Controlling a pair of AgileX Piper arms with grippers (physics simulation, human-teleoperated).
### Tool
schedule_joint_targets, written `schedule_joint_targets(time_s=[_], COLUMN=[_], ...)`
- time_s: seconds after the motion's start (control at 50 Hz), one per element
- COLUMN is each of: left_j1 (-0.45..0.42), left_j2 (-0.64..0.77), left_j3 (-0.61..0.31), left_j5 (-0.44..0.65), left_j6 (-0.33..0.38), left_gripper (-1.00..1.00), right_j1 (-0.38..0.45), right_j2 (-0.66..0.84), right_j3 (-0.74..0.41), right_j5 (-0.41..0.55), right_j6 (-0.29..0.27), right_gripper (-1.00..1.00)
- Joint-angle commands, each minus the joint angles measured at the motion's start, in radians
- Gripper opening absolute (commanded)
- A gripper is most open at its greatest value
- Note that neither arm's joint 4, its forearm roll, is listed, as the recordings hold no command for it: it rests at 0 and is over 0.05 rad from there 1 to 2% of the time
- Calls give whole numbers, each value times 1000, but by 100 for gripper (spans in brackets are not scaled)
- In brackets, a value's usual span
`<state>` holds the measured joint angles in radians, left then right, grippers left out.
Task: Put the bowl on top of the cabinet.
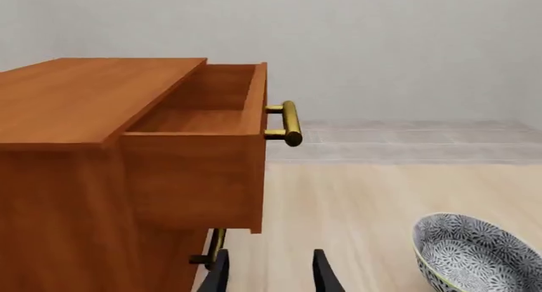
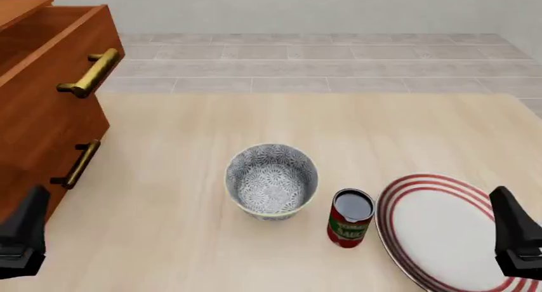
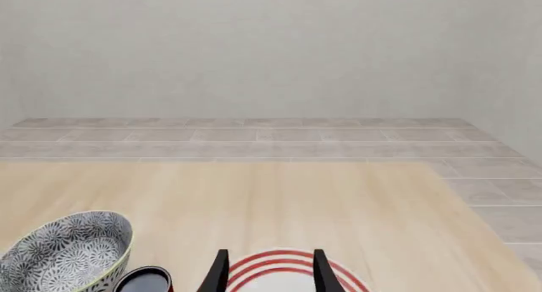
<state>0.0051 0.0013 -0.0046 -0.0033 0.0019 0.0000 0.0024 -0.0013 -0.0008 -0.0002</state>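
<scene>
the bowl [image 2: 271,181] stands upright on the table [image 2: 212,133], near its middle, untouched and well apart from both arms. the cabinet [image 2: 42,108] stands at the table's left edge, its top drawer [image 1: 203,136] pulled out and empty, its brass handle [image 2: 89,73] jutting toward the bowl. the flat top [image 1: 85,95] behind the drawer looks bare, so it is judged free to receive the bowl.

the left gripper [image 1: 269,273] sits low beside the cabinet's front, fingers spread, holding nothing. the right gripper [image 3: 269,270] hovers over the plate [image 2: 440,228], fingers likewise spread and empty. neither has begun an approach; the task is judged to be at its start.

a can [image 2: 350,217] stands just beside the bowl on its right, between bowl and plate. a reach from the right is judged likely to knock it. the left side of the bowl is open. the protruding drawer is an obstruction the lift must clear.
</scene>
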Motion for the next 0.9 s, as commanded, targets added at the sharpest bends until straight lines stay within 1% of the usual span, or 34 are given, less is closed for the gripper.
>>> schedule_joint_targets(time_s=[0.02, 0.06, 0.08, 0.1, 0.12, 0.14, 0.22, 0.32, 0.4, 0.42, 0.44, 0.48, 0.5, 0.52, 0.56, 0.6, 0.62, 0.64, 0.66, 0.68, 0.72, 0.74, 0.76, 0.78, 0.84, 0.9], left_j1=[42, 61, 61, 53, 53, 54, 57, 57, 37, -21, -40, -49, -80, -102, -142, -163, -194, -198, -196, -224, -247, -255, -271, -297, -330, -374], left_j2=[38, 17, 11, 4, 4, 2, 4, 3, -1, -1, 0, 0, 5, 25, 58, 97, 113, 132, 138, 146, 164, 173, 186, 199, 231, 293], left_j3=[-59, -90, -91, -112, -112, -125, -135, -147, -178, -262, -278, -285, -296, -308, -342, -369, -391, -407, -420, -443, -467, -479, -492, -511, -540, -566], left_j5=[-4, 31, 39, 59, 59, 66, 78, 93, 110, 167, 182, 191, 215, 213, 214, 209, 214, 215, 218, 230, 239, 243, 246, 252, 254, 243], left_j6=[-58, -77, -77, -74, -74, -94, -120, -115, -97, -93, -91, -100, -123, -117, -129, -134, -139, -150, -145, -153, -170, -164, -180, -178, -179, -173], left_gripper=[100, 100, 100, 100, 100, 100, 100, 100, 100, 100, 100, 100, 100, 100, 100, 100, 100, 100, 100, 100, 100, 100, 100, 100, 100, 100], right_j1=[0, 0, 0, 0, 0, 0, 0, 0, 1, 1, 0, 1, 1, 1, 1, 1, 1, 1, 1, 1, 1, 1, 1, 1, 1, 1], right_j2=[8, 2, 2, 6, 6, 4, 9, 6, 4, 9, 10, 7, 4, 6, 9, 6, 7, 9, 9, 6, 8, 8, 7, 6, 12, 8], right_j3=[-3, -5, -5, -3, -3, -4, -3, -3, -3, -2, -2, -2, -3, -2, -2, -2, -2, -2, -2, -2, -2, -2, -2, -2, -1, -2], right_j5=[0, 1, 1, -1, -1, -1, -2, -3, -2, -5, -6, -4, -2, -3, -5, -5, -4, -5, -5, -4, -5, -4, -3, -4, -9, -5], right_j6=[4, -3, -3, 1, 1, -2, 3, 0, -2, 1, 2, 1, -2, -1, 2, -2, 0, 2, 1, -1, 0, 1, 1, -1, 1, 0], right_gripper=[100, 100, 100, 100, 100, 100, 100, 100, 100, 100, 100, 100, 100, 100, 100, 100, 100, 100, 100, 100, 100, 100, 100, 100, 100, 100])
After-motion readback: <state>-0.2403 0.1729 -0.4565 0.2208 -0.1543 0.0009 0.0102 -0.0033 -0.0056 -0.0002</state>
